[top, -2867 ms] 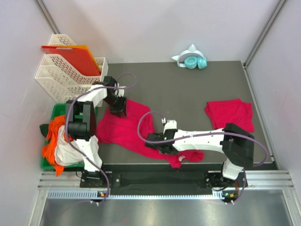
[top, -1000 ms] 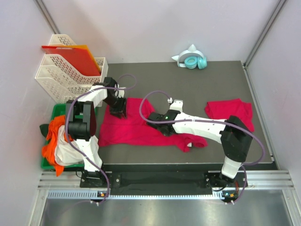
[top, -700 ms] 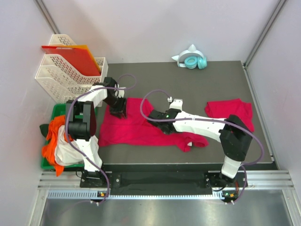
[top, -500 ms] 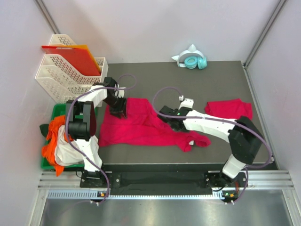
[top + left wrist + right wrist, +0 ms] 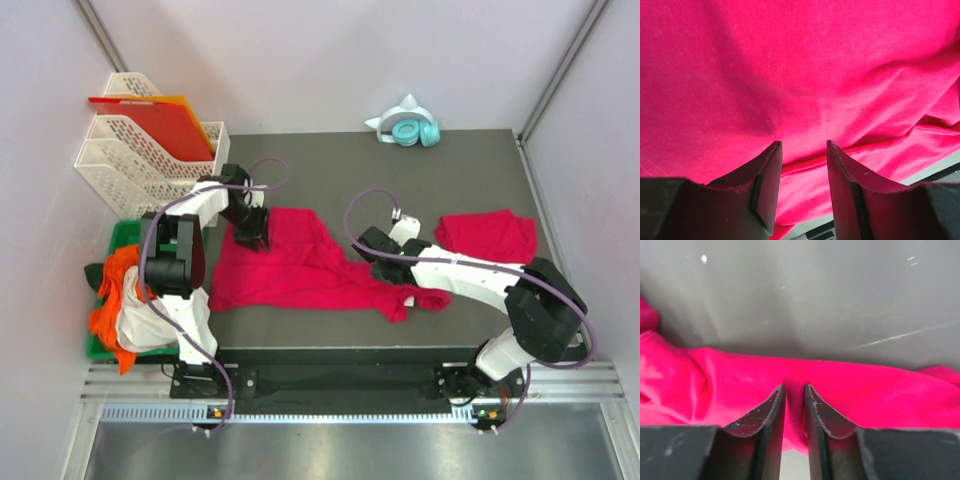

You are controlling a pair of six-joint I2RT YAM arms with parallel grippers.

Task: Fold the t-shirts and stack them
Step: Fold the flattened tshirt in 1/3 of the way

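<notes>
One shirt (image 5: pixel 300 270) lies spread across the middle-left of the counter (image 5: pixel 400 180), mostly flat, with its near-right part bunched into a twisted tail. A second shirt (image 5: pixel 488 236) sits well apart at the right, folded into a compact rectangle, probably waiting as the stack's spot.

The left gripper (image 5: pixel 252 232) is down on the spread shirt's far-left corner. In its wrist view the jaws stand apart with smooth cloth showing in the gap. I cannot tell whether a fold is pinched or the tips merely press down. Either way its place makes sense as an anchor: it keeps that corner put while the other arm works the cloth.

The right gripper (image 5: pixel 378 265) is at the shirt's right edge, next to the bunched tail. Its wrist view shows the jaws with only a narrow gap, their tips at a raised ridge of cloth with bare counter beyond. Whether the ridge is actually clamped I cannot tell. It looks placed to take the edge there and draw it rightward, away from the anchored corner.

The shirt seems to be in flattening; no fold is made yet.
</notes>
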